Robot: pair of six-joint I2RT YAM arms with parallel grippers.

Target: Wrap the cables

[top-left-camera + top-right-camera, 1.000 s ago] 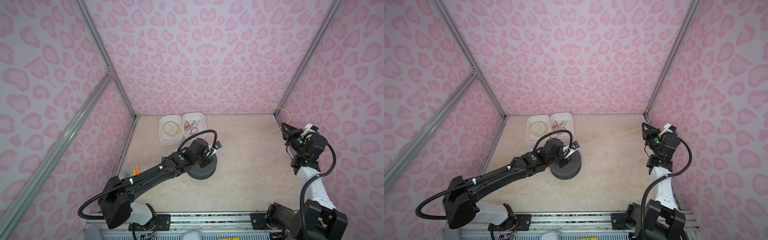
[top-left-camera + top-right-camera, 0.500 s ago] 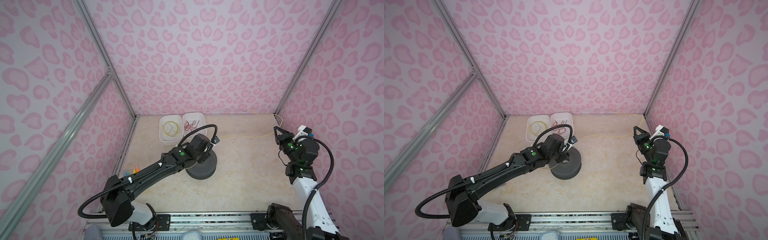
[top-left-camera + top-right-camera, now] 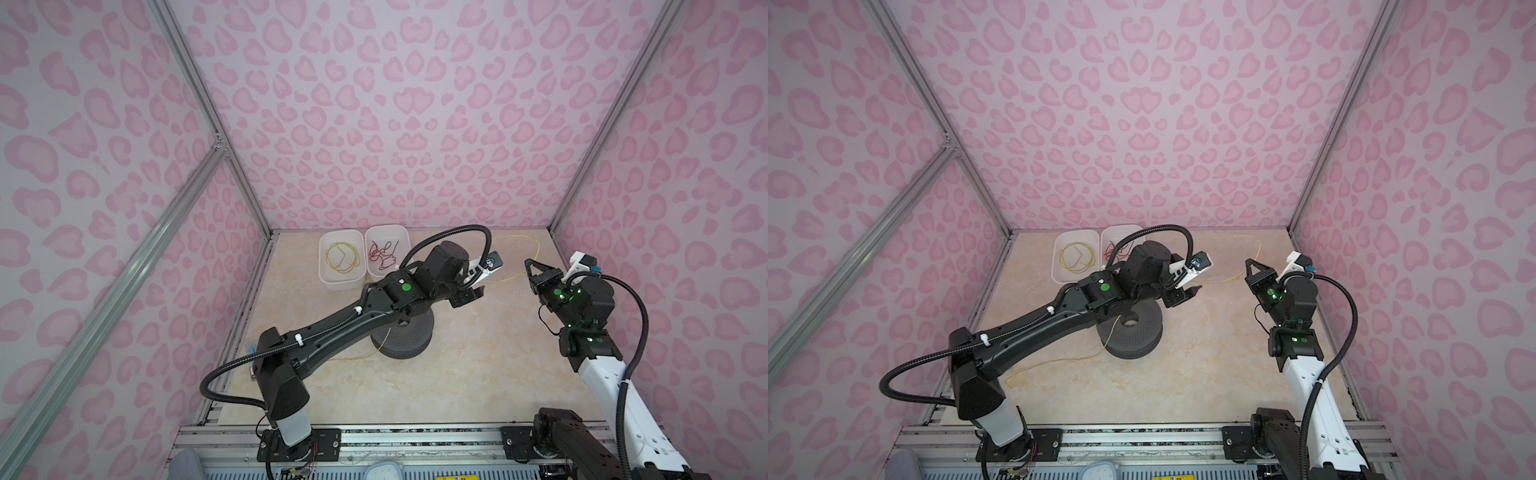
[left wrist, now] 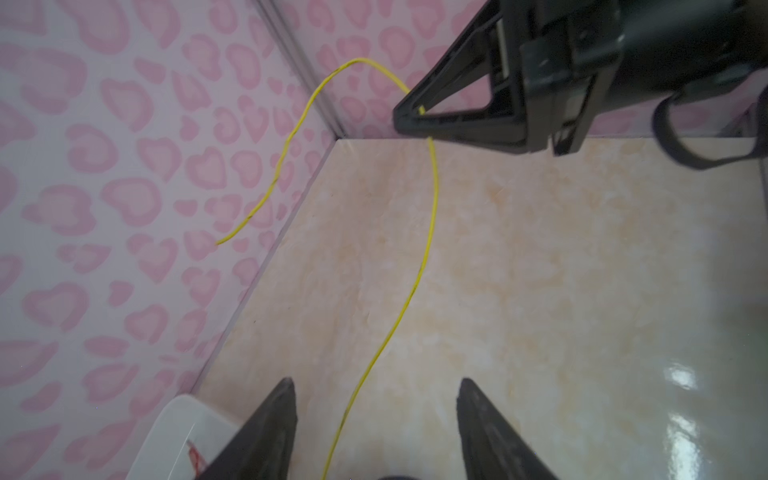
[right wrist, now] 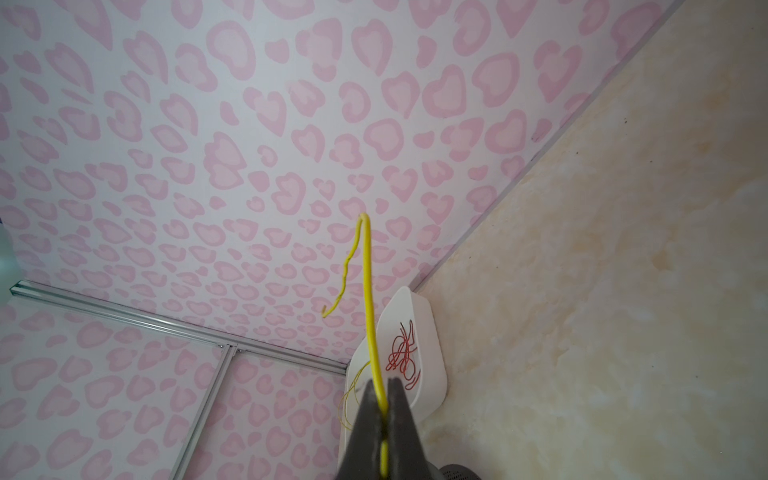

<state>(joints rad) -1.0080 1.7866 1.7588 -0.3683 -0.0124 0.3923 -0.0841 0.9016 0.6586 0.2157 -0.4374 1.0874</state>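
A thin yellow cable (image 3: 505,279) runs from the dark grey spool (image 3: 405,343) on the floor up to my right gripper (image 3: 530,264), whose jaws are shut on it. In the right wrist view the cable (image 5: 368,291) rises out of the pinched right gripper (image 5: 380,386) and curls over to a free end. My left gripper (image 4: 376,382) is open just past the spool, and the cable (image 4: 419,274) passes loosely between its fingers without touching them. The rest of the cable (image 3: 1054,365) trails on the floor by the spool (image 3: 1133,338). The left gripper (image 3: 1183,293) faces the right gripper (image 3: 1250,264).
Two white bins stand at the back wall: one bin (image 3: 341,284) holds coiled yellow wires, the other bin (image 3: 386,228) holds red wires. Pink patterned walls close in the floor on three sides. A metal rail (image 3: 374,436) runs along the front.
My left gripper has opened and let go of the yellow cable. My right gripper has moved left toward the middle with the cable, which was taut and now hangs slack.
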